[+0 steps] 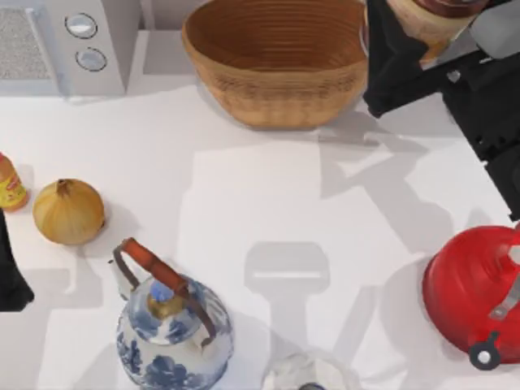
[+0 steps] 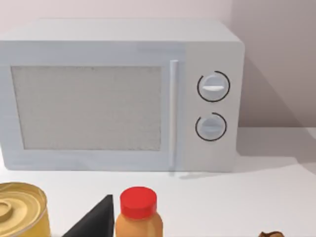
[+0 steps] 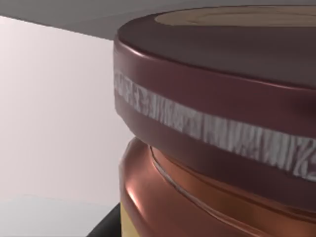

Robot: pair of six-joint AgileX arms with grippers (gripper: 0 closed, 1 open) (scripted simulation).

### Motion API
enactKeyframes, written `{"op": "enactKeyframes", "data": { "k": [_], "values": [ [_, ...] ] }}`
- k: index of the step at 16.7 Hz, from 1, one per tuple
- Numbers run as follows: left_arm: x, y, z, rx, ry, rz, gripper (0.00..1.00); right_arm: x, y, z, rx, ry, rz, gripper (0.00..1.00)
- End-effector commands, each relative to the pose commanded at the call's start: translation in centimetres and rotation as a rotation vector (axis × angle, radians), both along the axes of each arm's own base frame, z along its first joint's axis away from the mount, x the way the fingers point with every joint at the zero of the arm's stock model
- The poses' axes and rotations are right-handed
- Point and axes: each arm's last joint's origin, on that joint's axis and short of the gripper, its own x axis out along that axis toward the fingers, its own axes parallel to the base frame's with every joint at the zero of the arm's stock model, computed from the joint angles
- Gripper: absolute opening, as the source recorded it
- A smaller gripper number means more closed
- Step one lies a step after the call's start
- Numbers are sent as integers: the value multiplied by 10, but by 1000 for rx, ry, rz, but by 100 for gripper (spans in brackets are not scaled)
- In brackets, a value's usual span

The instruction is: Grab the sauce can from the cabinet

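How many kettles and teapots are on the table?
2: a blue-and-white porcelain teapot at the table's front left, and a shiny red kettle at the right edge. More may sit beyond the picture's edges.

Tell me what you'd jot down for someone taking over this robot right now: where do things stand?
Right pincer: at the table's far right corner, around the sauce can; its wrist camera sees the can's maroon rim from very close. It holds the can.
Left pincer: parked at the left edge, near the onion and the orange bottle.
Done: the right arm is at the can.
Left: bring the can out, keeping clear of the basket.
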Motion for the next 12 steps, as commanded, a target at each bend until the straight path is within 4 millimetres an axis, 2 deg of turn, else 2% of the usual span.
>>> {"op": "enactKeyframes", "data": {
  "k": [7,10,12],
  "values": [
    [0,0,0,0,0,0,100,7,38,-73,-72,89,117,0],
    [0,0,0,0,0,0,100,1,48,-111,-121,143,172,0],
    [0,0,0,0,0,0,100,-9,48,-141,-176,205,210,0]
  ]
}}
